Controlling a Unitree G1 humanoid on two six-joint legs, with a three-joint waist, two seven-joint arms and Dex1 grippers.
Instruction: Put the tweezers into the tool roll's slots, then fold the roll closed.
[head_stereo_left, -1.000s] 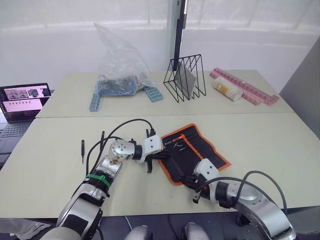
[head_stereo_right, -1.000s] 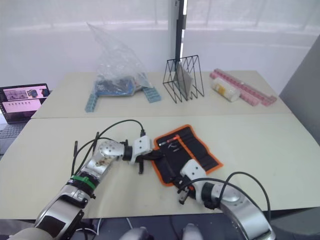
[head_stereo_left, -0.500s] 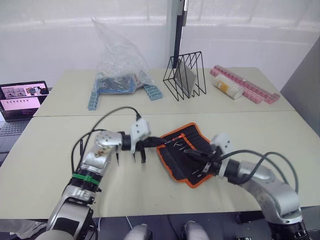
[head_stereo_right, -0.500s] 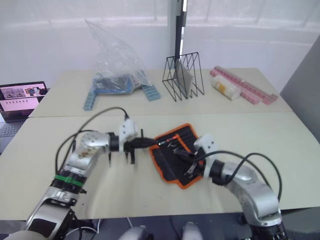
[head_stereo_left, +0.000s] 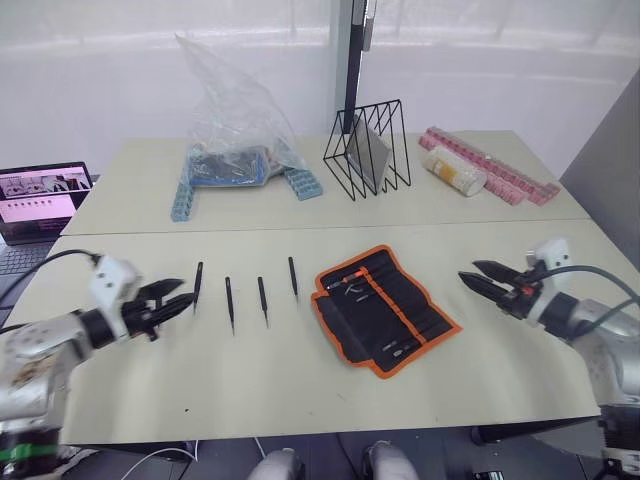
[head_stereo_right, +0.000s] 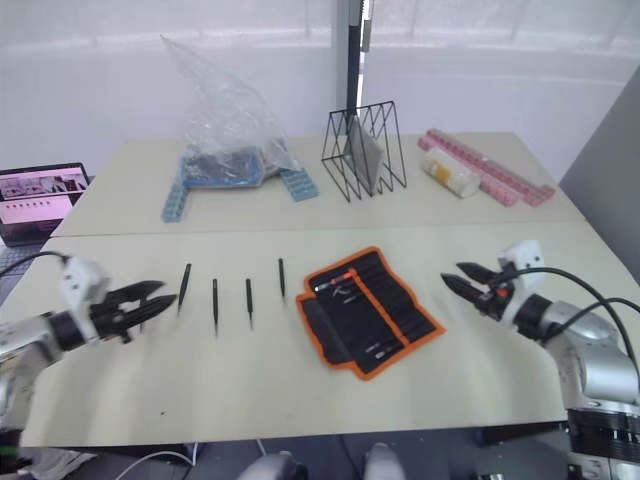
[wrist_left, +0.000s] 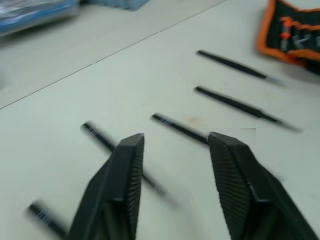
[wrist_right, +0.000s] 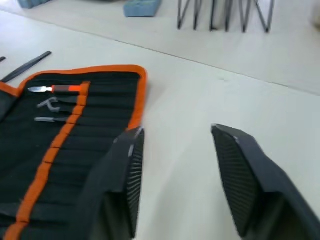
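Slim black pointed metal tweezers (head_stereo_left: 229, 302) lie in spaced row on beige surface (head_stereo_left: 300, 380), left of open black fabric tool roll with orange piping (head_stereo_left: 385, 308), slots (wrist_right: 60, 150) exposed, likely for one-by-one picking. Left end effector (head_stereo_left: 172, 303) spread, empty, low beside row's left end. Right end effector (head_stereo_left: 487, 279) spread, empty, right of roll, pointing toward it.

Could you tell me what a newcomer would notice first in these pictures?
The tool roll, black with orange piping, lies open mid-table. To its left, black tweezers lie in a row. Both grippers are open and empty: the left gripper beside the tweezers, the right gripper right of the roll.
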